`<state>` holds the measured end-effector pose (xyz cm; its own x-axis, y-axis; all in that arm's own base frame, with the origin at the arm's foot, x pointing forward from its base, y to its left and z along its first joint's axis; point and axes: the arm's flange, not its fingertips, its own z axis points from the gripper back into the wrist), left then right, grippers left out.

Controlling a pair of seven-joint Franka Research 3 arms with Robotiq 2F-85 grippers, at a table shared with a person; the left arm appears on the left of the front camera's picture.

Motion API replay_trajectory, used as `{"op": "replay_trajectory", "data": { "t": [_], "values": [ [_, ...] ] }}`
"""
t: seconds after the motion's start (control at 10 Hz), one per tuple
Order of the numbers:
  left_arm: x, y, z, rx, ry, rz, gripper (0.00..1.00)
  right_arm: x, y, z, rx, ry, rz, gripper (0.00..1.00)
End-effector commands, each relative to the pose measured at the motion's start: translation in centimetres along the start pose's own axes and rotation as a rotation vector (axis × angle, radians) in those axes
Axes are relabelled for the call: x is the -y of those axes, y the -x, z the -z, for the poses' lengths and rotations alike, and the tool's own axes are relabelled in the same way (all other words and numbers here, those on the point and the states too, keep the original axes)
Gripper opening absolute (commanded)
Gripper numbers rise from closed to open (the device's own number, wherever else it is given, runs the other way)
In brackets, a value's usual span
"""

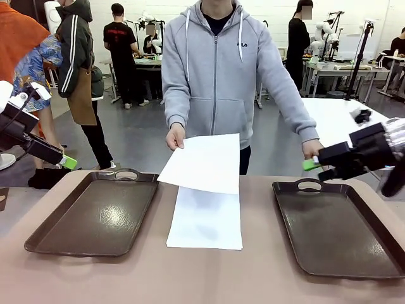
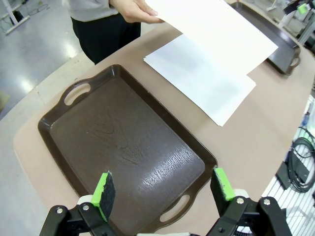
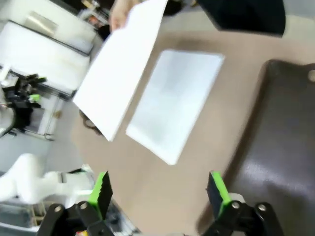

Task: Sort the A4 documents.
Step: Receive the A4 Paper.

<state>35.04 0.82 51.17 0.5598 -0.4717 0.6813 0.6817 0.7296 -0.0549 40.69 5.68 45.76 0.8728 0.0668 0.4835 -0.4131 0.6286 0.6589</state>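
Two A4 documents are being shown at the middle of the table, between the two dark brown trays. One, the flat sheet, is lying on the tabletop with its long side running away from the robot. It is clear of both the left tray and the right tray. The other, the raised sheet, is being held in the air by the person's hand at a far corner. It is tilted a little, and its near edge is overhanging the far end of the flat sheet.

The left gripper is being held above the near end of the left tray. Its green-padded fingers are spread wide and nothing is being pinched between them. In the front view it is hanging off the table's left edge, well apart from both sheets.

The right gripper is likewise being shown with its fingers spread and nothing between them. Its wrist view is blurred, so the ground beneath it is being read only roughly: it seems to be tabletop beside the right tray's edge. In the front view its green tip is lying just in front of the person's other hand. The two are not touching.
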Motion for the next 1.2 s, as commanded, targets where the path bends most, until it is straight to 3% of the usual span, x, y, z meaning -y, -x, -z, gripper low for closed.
{"op": "replay_trajectory", "data": {
  "t": [0.0,0.3,0.8,1.1],
  "values": [
    [0.0,0.1,0.0,0.002,0.007,-0.001,1.00,0.6,-2.9,3.5,-0.038,-0.145,0.145,1.00],
    [0.0,0.1,0.0,0.002,0.007,-0.001,1.00,0.5,-4.9,10.4,-0.105,-0.300,0.240,1.00],
    [0.0,0.1,0.0,0.002,0.007,-0.001,1.00,1.5,-8.8,17.9,-0.057,-0.348,0.365,1.00],
    [0.0,0.1,0.0,0.002,0.007,-0.001,1.00,1.6,-9.1,20.5,-0.044,-0.355,0.426,1.00]
  ]
}}
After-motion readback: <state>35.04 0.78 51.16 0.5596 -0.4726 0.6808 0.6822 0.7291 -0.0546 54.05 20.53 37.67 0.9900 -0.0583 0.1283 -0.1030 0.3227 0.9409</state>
